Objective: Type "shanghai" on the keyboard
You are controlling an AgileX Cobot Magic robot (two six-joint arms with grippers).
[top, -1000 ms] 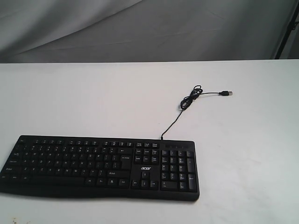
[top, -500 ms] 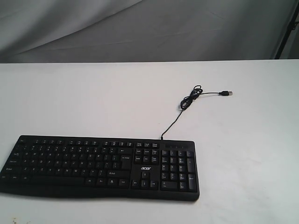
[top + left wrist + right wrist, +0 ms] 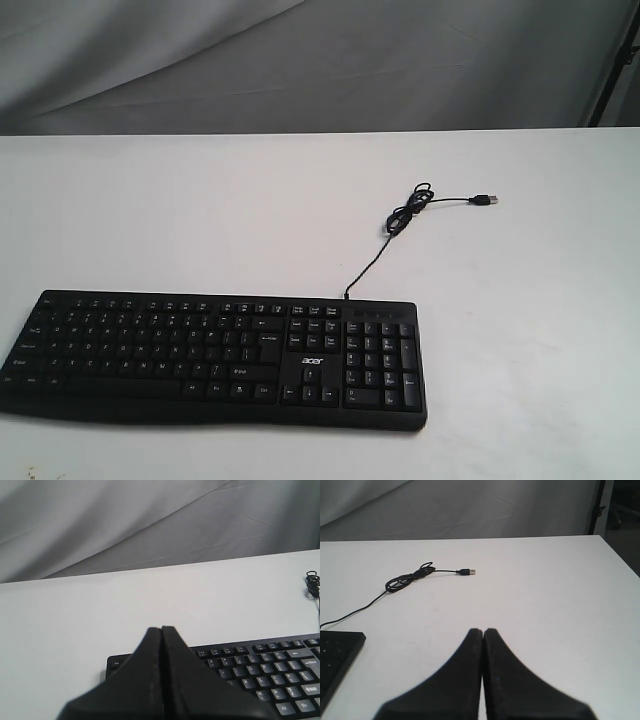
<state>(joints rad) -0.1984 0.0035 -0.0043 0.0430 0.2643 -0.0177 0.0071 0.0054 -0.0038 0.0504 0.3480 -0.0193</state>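
Keyboard [image 3: 215, 355] lies flat at the near left of the white tabletop [image 3: 200, 200]. Its cable [image 3: 385, 240] runs from the back edge to a loose coil, and the plug [image 3: 485, 199] lies free. No key is pressed; neither arm shows in the exterior view. Left hand [image 3: 161, 628] hovers over the keyboard's left end, its 2 fingers pressed together, holding nothing. Right hand [image 3: 483, 630] is likewise closed and empty, over bare tabletop beyond the number-pad end. Likely risks: the closed tip looks broad against 1 key, so an off-centre press could catch 2 neighbours. A slanted push could slide the keyboard. With all 8 letters in the left block, both arms may crowd there.
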